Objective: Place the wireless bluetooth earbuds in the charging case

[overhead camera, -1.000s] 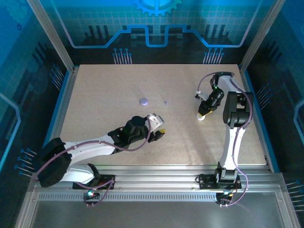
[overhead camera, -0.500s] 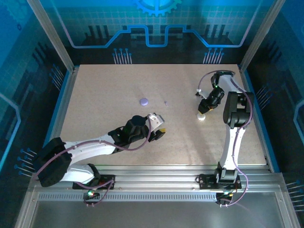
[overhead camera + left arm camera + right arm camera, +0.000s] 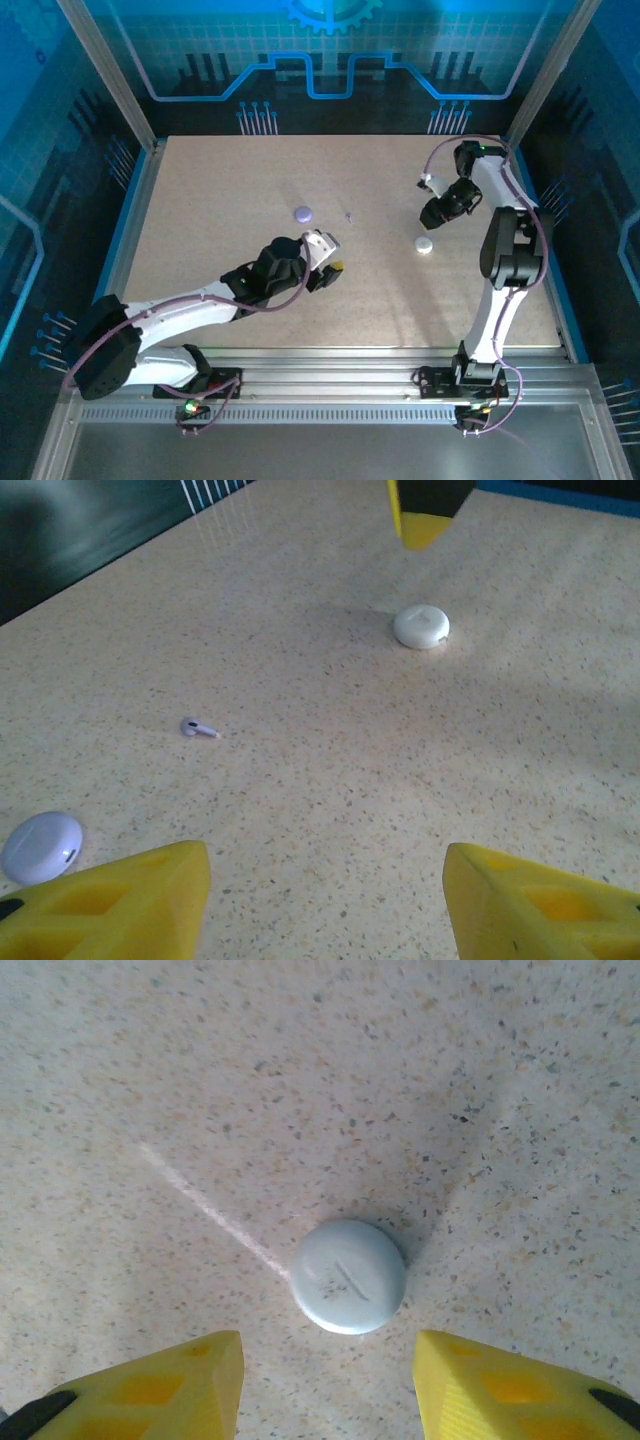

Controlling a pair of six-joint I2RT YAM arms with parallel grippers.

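- Top external view: the left gripper [image 3: 331, 266] hovers over the table [image 3: 220, 190] at centre, pointing toward the far right.
- Top external view: the right gripper [image 3: 438, 212] hangs over the right half of the table. The charging case [image 3: 425, 244], a white round pebble, lies flat just nearer than it, apart from the fingers.
- Top external view: one lavender earbud [image 3: 348, 215] lies near the table's middle. A lavender round piece [image 3: 304, 213] lies left of it. Whether that piece belongs to the case cannot be told.
- Left wrist view: the left gripper [image 3: 325, 870] has its yellow fingers [image 3: 120, 905] spread apart, with bare table [image 3: 400, 760] between them.
- Left wrist view: the earbud [image 3: 198, 728] lies on its side ahead and to the left. The lavender round piece [image 3: 42, 846] sits beside the left finger. The charging case [image 3: 421, 626] lies farther ahead, below the right gripper's yellow fingertip [image 3: 422, 525].
- Right wrist view: the right gripper [image 3: 330, 1360] has its fingers [image 3: 160, 1390] spread apart and holds nothing.
- Right wrist view: the charging case [image 3: 349, 1276] rests on the table [image 3: 150, 1060] just beyond the fingertips, in line with the gap, touching neither.
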